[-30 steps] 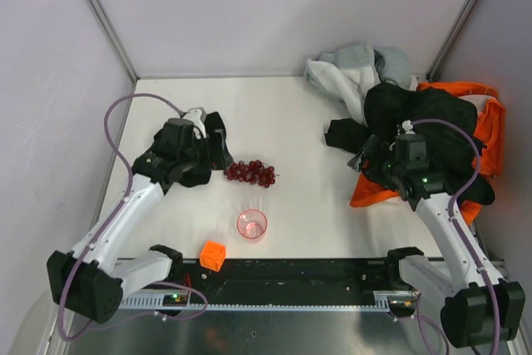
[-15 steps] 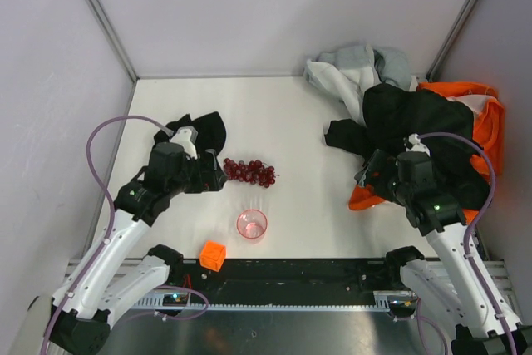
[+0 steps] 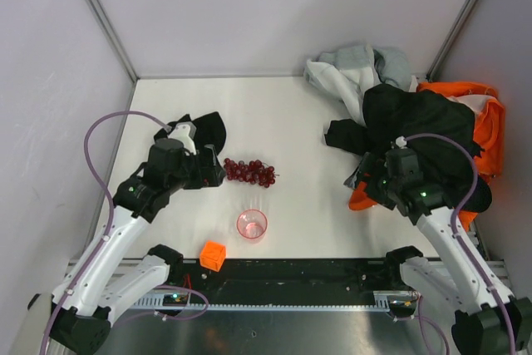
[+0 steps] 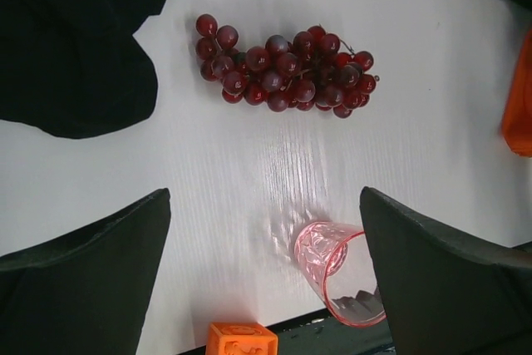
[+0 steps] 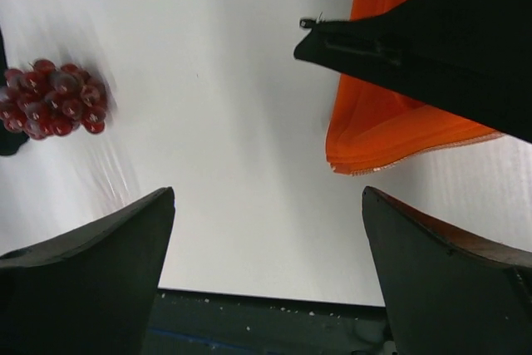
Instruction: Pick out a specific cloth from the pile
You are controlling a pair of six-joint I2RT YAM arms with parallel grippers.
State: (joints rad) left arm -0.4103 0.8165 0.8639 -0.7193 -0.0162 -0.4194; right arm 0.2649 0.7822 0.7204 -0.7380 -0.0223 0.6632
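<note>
The cloth [image 3: 206,128], small and black, lies flat on the white table at the left; in the left wrist view the cloth [image 4: 75,47] fills the upper left corner. My left gripper [image 3: 213,174] hovers just in front of it, open and empty [image 4: 266,201]. The pile [image 3: 416,114] sits at the back right: a large black garment [image 3: 420,122], an orange one [image 3: 492,135] and pale grey ones [image 3: 353,68]. My right gripper [image 3: 364,182] is open and empty [image 5: 268,197] at the pile's near left edge, by the orange hem [image 5: 399,130] and black fabric [image 5: 449,47].
A bunch of dark red grapes [image 3: 251,172] [image 4: 283,72] [image 5: 50,97] lies between the arms. A pink plastic cup [image 3: 252,224] [image 4: 337,268] and an orange cube [image 3: 213,254] [image 4: 241,340] stand near the front edge. Walls close in the table on three sides.
My left gripper has drawn back toward the near edge, off the black cloth, which stays lying on the table. The right gripper has shifted slightly along the pile's near edge.
</note>
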